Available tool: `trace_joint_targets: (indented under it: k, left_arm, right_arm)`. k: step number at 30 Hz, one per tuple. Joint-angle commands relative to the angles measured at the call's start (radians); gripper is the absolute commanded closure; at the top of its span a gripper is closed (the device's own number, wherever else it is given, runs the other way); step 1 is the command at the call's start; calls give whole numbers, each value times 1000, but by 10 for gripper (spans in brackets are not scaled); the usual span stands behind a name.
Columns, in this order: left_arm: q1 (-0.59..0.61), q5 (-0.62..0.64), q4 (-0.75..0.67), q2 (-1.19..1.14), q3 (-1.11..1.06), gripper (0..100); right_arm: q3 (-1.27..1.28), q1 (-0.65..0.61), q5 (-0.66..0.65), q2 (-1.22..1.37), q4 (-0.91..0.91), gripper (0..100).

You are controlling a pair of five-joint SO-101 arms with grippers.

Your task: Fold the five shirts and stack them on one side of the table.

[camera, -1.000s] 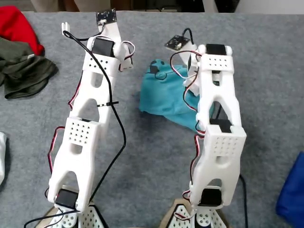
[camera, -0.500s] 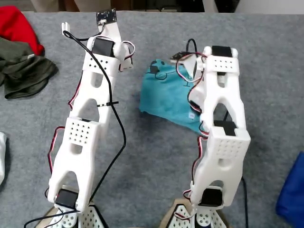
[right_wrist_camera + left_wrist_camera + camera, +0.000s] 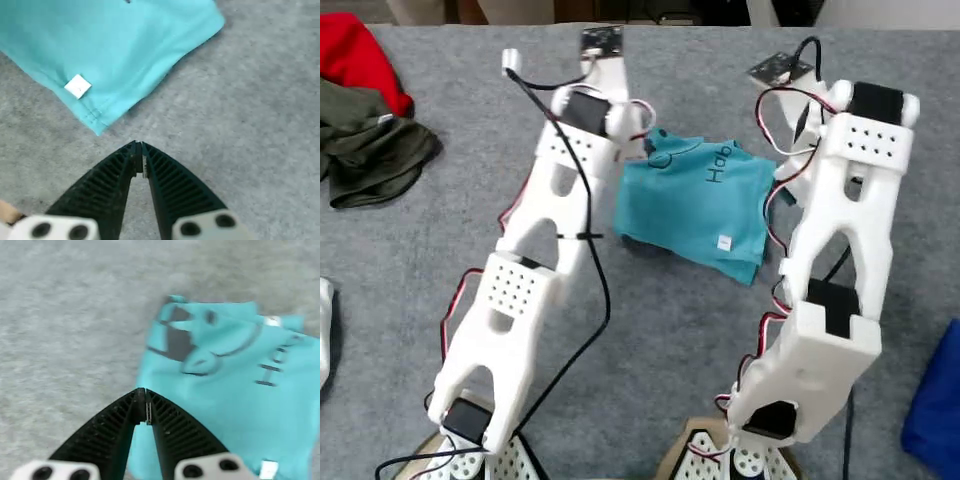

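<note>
closed left gripper [image 3: 145,409] by teal shirt [image 3: 225,390], high view adds red shirt [image 3: 355,50]

A grey, felt-like cover [image 3: 660,340] lies over the tabletop from edge to edge. Beyond the far edge, something brown [image 3: 510,10] stands toward the left corner and a white surface [image 3: 890,12] toward the right corner.
</note>
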State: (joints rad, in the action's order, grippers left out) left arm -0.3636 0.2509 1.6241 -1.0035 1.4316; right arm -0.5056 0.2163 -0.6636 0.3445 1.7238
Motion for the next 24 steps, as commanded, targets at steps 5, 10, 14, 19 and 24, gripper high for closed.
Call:
trace_joint_targets:
  k: [5,10,14,19,24]
  left_arm:
    - [-94,-8,-195,15,41,980]
    - [-109,-8,-338,-87,15,980]
    - [-98,-8,-431,-147,-23,980]
    - [-55,-9,-519,-199,-29,980]
    - [25,-92,-514,-265,-31,981]
  right_arm:
    - [-53,-10,63,113,-222,993]
    - [-68,-58,63,266,-328,993]
    - [-148,-56,97,381,-362,993]
    - [-282,-56,106,507,-345,993]
    - [-414,-51,106,605,-301,993]
